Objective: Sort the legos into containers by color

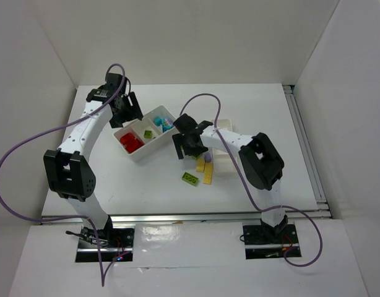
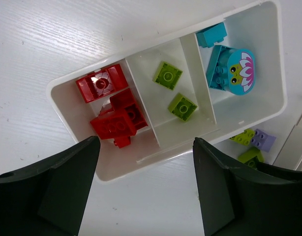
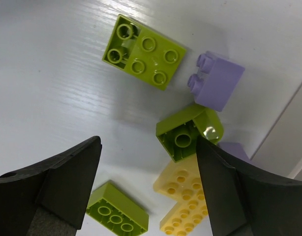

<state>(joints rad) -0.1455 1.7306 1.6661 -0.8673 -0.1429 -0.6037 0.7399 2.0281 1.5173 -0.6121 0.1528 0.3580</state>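
Top view: the loose legos (image 1: 202,170) lie just on the near side of the right claw (image 1: 189,145) and well apart from the left claw (image 1: 125,110), so the right arm is nearer & we judge the next pick is its job. It's folded at the elbow w/ the forearm reaching left. The left arm is stretched far, its claw over the far-left end of the 3-compartment tray (image 1: 156,147). Left wrist view: we see that claw (image 2: 146,147) wide & empty, w/ red bricks (image 2: 114,110) ahead-left, 2 lime bricks (image 2: 183,106) straight ahead and teal pieces (image 2: 225,69) ahead-right, each colour in its own compartment. Right wrist view: the right claw (image 3: 148,145) is wide, nothing in it. A tipped lime brick (image 3: 188,135), hollow side up, sits just inside the finger (image 3: 239,196) on the view's right. A flat lime brick (image 3: 143,51) lies ahead, long axis slanting across the gap, so approx. along the closing line; we'd expect a wrist turn for it.
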